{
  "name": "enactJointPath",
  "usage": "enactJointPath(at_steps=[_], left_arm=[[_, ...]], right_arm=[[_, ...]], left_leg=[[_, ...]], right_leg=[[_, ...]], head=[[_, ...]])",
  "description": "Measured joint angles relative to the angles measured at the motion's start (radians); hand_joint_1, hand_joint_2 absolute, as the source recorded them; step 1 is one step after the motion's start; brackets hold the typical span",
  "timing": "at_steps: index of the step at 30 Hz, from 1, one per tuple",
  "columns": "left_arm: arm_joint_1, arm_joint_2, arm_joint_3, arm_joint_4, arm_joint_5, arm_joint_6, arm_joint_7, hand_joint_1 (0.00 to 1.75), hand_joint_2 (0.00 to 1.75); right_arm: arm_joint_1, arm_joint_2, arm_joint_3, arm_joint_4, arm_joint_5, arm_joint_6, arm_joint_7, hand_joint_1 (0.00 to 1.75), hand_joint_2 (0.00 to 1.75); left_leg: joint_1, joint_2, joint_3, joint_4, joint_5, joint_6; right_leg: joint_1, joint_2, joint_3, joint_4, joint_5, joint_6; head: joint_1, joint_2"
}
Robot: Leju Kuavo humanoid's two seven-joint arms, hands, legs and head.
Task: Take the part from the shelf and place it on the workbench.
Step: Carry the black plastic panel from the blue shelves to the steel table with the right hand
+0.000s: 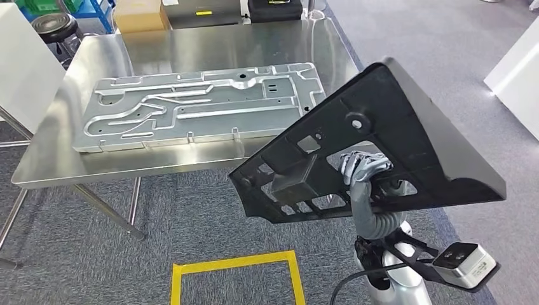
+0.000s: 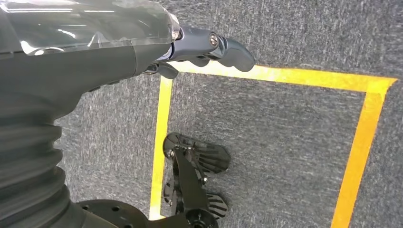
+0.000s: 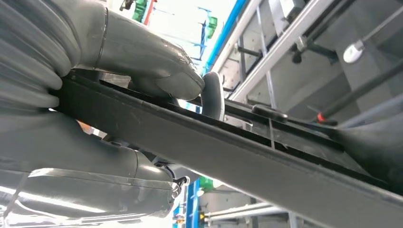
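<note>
while the right hand (image 1: 363, 166) grips the black part (image 1: 381, 127) from its ribbed underside, the part sits tilted in the air, its large near end raised toward the head camera and its narrow far end sloping down to the left. in the right wrist view the thick grey thumb (image 3: 161, 71) presses on one face of the part's edge (image 3: 247, 156) and the rest of the hand (image 3: 95, 161) wraps the other face, so the part is clamped between them. the part is a large, roughly triangular moulded panel with cut-outs and ribs on the side that faces the head camera.

beyond the hand, and to its left, stands the steel surface (image 1: 203, 44). on it lies a flat grey metal plate (image 1: 197, 105) with raised channels, well apart from the held part, which hangs off the surface's near right corner and overlaps it only in the picture. below the hand, on the grey carpet, runs a square of yellow tape (image 1: 235, 273).

the left hand (image 2: 199, 50) hangs over the carpet near the yellow tape (image 2: 285, 76); it holds nothing, and its dark fingers (image 2: 228, 50) point outward, but how far apart they lie i cannot tell.
</note>
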Motion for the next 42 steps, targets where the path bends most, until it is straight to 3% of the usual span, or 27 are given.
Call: enactJointPath(at_steps=[2,3,6,7,8,10,12,13,16,18,21,22,23,24,26,28,31,33,34,36,37,38,39,41,42], left_arm=[[0.0,0.0,0.0,0.0,0.0,0.0,0.0,0.0,1.75],[-0.001,-0.001,0.0,0.0,0.0,0.0,0.0,0.0,1.75],[0.001,-0.002,0.0,0.0,0.0,-0.001,0.001,0.0,1.75],[0.003,-0.002,0.0,0.0,0.0,-0.001,0.002,0.0,1.75],[0.004,-0.002,0.0,0.0,0.0,-0.001,0.002,0.0,1.75],[0.004,-0.002,0.0,0.0,0.0,-0.001,0.002,0.0,1.75],[0.003,-0.002,0.0,0.0,-0.003,-0.001,0.001,0.0,1.75],[0.003,-0.001,0.0,0.0,-0.005,-0.002,-0.001,0.0,1.75],[0.005,-0.001,0.0,0.0,-0.007,-0.004,-0.005,0.0,1.75],[0.005,-0.001,-0.001,0.0,-0.007,-0.006,-0.006,0.0,1.75],[0.004,-0.001,-0.001,0.0,-0.008,-0.007,-0.008,0.0,1.75],[0.004,-0.001,-0.001,0.0,-0.008,-0.007,-0.009,0.0,1.75],[0.004,-0.001,-0.001,0.0,-0.009,-0.008,-0.011,0.0,1.75],[0.005,-0.001,-0.001,0.0,-0.009,-0.008,-0.012,0.0,1.75],[0.005,-0.001,-0.001,0.0,-0.01,-0.01,-0.015,0.0,1.75],[0.003,-0.001,-0.002,0.0,-0.01,-0.012,-0.018,0.0,1.75],[0.0,-0.001,-0.003,0.0,-0.015,-0.018,-0.021,0.0,1.75],[-0.003,-0.001,-0.005,0.0,-0.02,-0.022,-0.022,0.0,1.75],[-0.004,-0.001,-0.006,0.0,-0.022,-0.023,-0.022,0.0,1.75],[-0.005,-0.001,-0.007,0.0,-0.026,-0.027,-0.022,0.0,1.75],[-0.005,-0.001,-0.009,0.0,-0.029,-0.029,-0.022,0.0,1.75],[-0.006,-0.001,-0.011,0.0,-0.032,-0.032,-0.022,0.0,1.75],[-0.007,-0.001,-0.013,0.0,-0.035,-0.034,-0.021,0.0,1.75],[-0.012,0.0,-0.02,0.0,-0.041,-0.039,-0.02,0.0,1.75],[-0.015,0.0,-0.023,0.0,-0.042,-0.041,-0.02,0.0,1.75]], right_arm=[[0.0,0.0,0.0,0.0,0.0,0.0,0.0,1.75,1.75],[-0.001,0.0,0.0,-0.001,0.0,0.0,0.0,1.75,1.75],[0.001,0.0,0.0,0.0,0.0,0.001,0.0,1.75,1.75],[0.002,0.0,0.0,0.0,0.0,0.001,0.0,1.75,1.75],[0.003,0.0,0.0,0.0,0.0,0.001,0.0,1.75,1.75],[0.004,0.0,0.0,0.0,0.0,0.001,0.0,1.75,1.75],[0.004,-0.001,0.0,-0.002,0.0,0.0,0.0,1.75,1.75],[0.005,-0.001,0.0,-0.004,-0.001,0.0,0.0,1.75,1.75],[0.009,-0.001,-0.001,-0.017,-0.001,-0.001,0.0,1.75,1.75],[0.01,-0.001,-0.002,-0.025,-0.002,-0.001,0.0,1.75,1.75],[0.015,-0.001,-0.005,-0.031,-0.002,-0.001,0.0,1.75,1.75],[0.018,-0.001,-0.007,-0.033,-0.001,0.0,0.0,1.75,1.75],[0.02,-0.001,-0.01,-0.036,0.002,0.002,0.0,1.75,1.75],[0.021,-0.001,-0.014,-0.042,0.006,0.003,0.0,1.75,1.75],[0.014,-0.001,-0.023,-0.054,0.015,0.004,0.0,1.75,1.75],[-0.003,-0.001,-0.031,-0.059,0.022,0.002,0.0,1.75,1.75],[-0.036,-0.001,-0.041,-0.054,0.026,-0.004,0.0,1.75,1.75],[-0.06,-0.001,-0.047,-0.053,0.025,-0.011,0.0,1.75,1.75],[-0.073,-0.001,-0.049,-0.052,0.025,-0.015,0.0,1.75,1.75],[-0.107,-0.003,-0.055,-0.049,0.022,-0.02,0.001,1.75,1.75],[-0.127,-0.006,-0.059,-0.044,0.019,-0.022,0.002,1.75,1.75],[-0.15,-0.009,-0.063,-0.035,0.014,-0.026,0.007,1.75,1.75],[-0.176,-0.014,-0.068,-0.024,0.009,-0.03,0.014,1.75,1.75],[-0.228,-0.023,-0.076,0.004,0.0,-0.04,0.03,1.75,1.75],[-0.252,-0.027,-0.079,0.02,-0.002,-0.045,0.035,1.75,1.75]], left_leg=[[0.003,0.003,0.0,0.016,-0.014,-0.012],[0.004,0.005,-0.014,0.051,-0.034,-0.016],[0.007,0.008,-0.118,0.245,-0.114,-0.023],[0.006,0.008,-0.146,0.286,-0.119,-0.023],[0.006,0.008,-0.157,0.291,-0.104,-0.022],[0.006,0.008,-0.121,0.186,-0.022,-0.015],[0.002,0.01,-0.066,0.059,0.035,-0.005],[0.0,0.01,-0.051,0.025,0.043,0.0],[-0.001,0.01,-0.043,0.006,0.039,0.012],[0.004,0.01,-0.034,-0.004,0.04,0.024],[0.005,0.01,-0.024,-0.007,0.032,0.034],[0.005,0.009,-0.02,-0.007,0.029,0.034],[0.005,0.008,-0.015,-0.007,0.024,0.033],[0.005,0.007,-0.008,-0.006,0.019,0.032],[0.005,0.005,0.007,-0.005,0.007,0.025],[0.001,0.004,0.012,-0.002,-0.005,0.015],[0.0,0.005,0.016,-0.006,-0.016,-0.002],[0.002,0.008,0.009,0.024,-0.034,-0.013],[0.003,0.008,-0.012,0.069,-0.056,-0.017],[0.006,0.009,-0.089,0.207,-0.109,-0.024],[0.006,0.009,-0.128,0.267,-0.121,-0.026],[0.006,0.009,-0.152,0.294,-0.114,-0.026],[0.006,0.009,-0.158,0.281,-0.085,-0.025],[0.006,0.01,-0.119,0.156,0.007,-0.018],[0.004,0.011,-0.092,0.089,0.039,-0.013]], right_leg=[[-0.002,-0.001,0.009,-0.008,-0.002,-0.014],[-0.003,-0.002,0.015,-0.011,-0.003,-0.021],[0.001,-0.004,0.024,-0.013,-0.011,-0.031],[0.002,-0.004,0.027,-0.012,-0.014,-0.032],[0.004,-0.004,0.031,-0.012,-0.017,-0.032],[0.006,-0.003,0.045,-0.012,-0.027,-0.03],[0.01,-0.003,0.056,-0.01,-0.038,-0.024],[0.011,-0.003,0.058,-0.01,-0.041,-0.019],[0.01,-0.003,0.059,-0.011,-0.048,-0.004],[0.009,-0.002,0.043,0.029,-0.071,0.008],[0.004,-0.002,-0.058,0.213,-0.147,0.019],[0.002,-0.002,-0.091,0.262,-0.156,0.022],[0.0,-0.002,-0.107,0.277,-0.144,0.024],[-0.002,-0.002,-0.103,0.25,-0.112,0.025],[-0.005,-0.002,-0.051,0.118,-0.027,0.022],[-0.002,-0.001,-0.01,0.019,0.009,0.013],[0.0,0.002,0.0,-0.001,0.001,-0.005],[-0.003,0.002,0.01,-0.009,-0.003,-0.018],[-0.004,0.001,0.016,-0.012,-0.005,-0.024],[-0.001,-0.001,0.024,-0.012,-0.013,-0.031],[0.0,0.0,0.029,-0.012,-0.018,-0.032],[0.001,0.001,0.035,-0.012,-0.023,-0.033],[0.001,0.002,0.043,-0.011,-0.029,-0.032],[0.001,0.003,0.062,-0.011,-0.042,-0.028],[0.003,0.003,0.069,-0.01,-0.049,-0.023]], head=[[0.0,0.0],[0.0,0.0],[0.0,0.0],[0.0,0.0],[0.0,0.0],[0.0,0.0],[0.0,0.0],[0.0,0.0],[0.0,0.0],[0.0,0.0],[0.0,0.0],[0.0,0.0],[0.0,0.0],[0.0,0.0],[0.0,0.0],[0.0,0.0],[0.0,0.0],[0.0,0.0],[0.0,0.0],[0.0,0.0],[0.0,0.0],[0.0,0.0],[0.0,0.0],[0.0,0.0],[0.0,0.0]])
